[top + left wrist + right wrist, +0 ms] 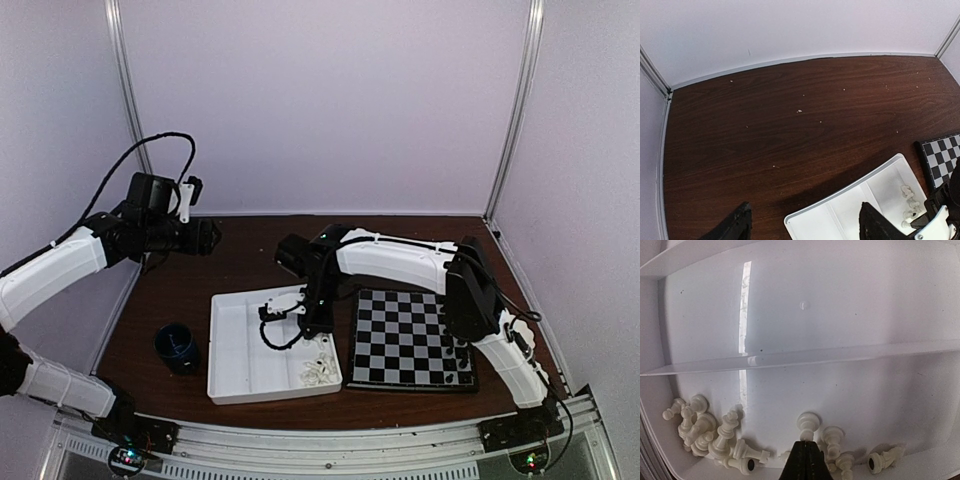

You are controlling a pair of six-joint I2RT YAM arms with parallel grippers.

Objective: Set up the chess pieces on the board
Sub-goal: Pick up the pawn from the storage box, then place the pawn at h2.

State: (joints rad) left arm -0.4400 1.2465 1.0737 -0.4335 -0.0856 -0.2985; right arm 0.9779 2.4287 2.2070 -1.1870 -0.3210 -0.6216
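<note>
My right gripper [805, 444] hangs down into the white tray [815, 357], over its right compartment. Its jaws are shut and empty by the narrow end of a white chess piece [808, 423], whose round base points away from the tips. Several more white chess pieces [705, 429] lie tumbled along the same tray wall. From above, the right gripper [320, 338] is over the white pieces [320, 371], just left of the checkered board [412, 340]. My left gripper [210, 237] hovers open and empty at the far left; between its fingertips [741, 214] I see table and the tray corner [840, 212].
A dark blue cup [178, 346] stands left of the tray [215, 345]. Some dark shapes sit at the board's near right corner [462, 358]. In the left wrist view the board's corner [940, 152] and a few white pieces [909, 202] show. Walls enclose the brown table.
</note>
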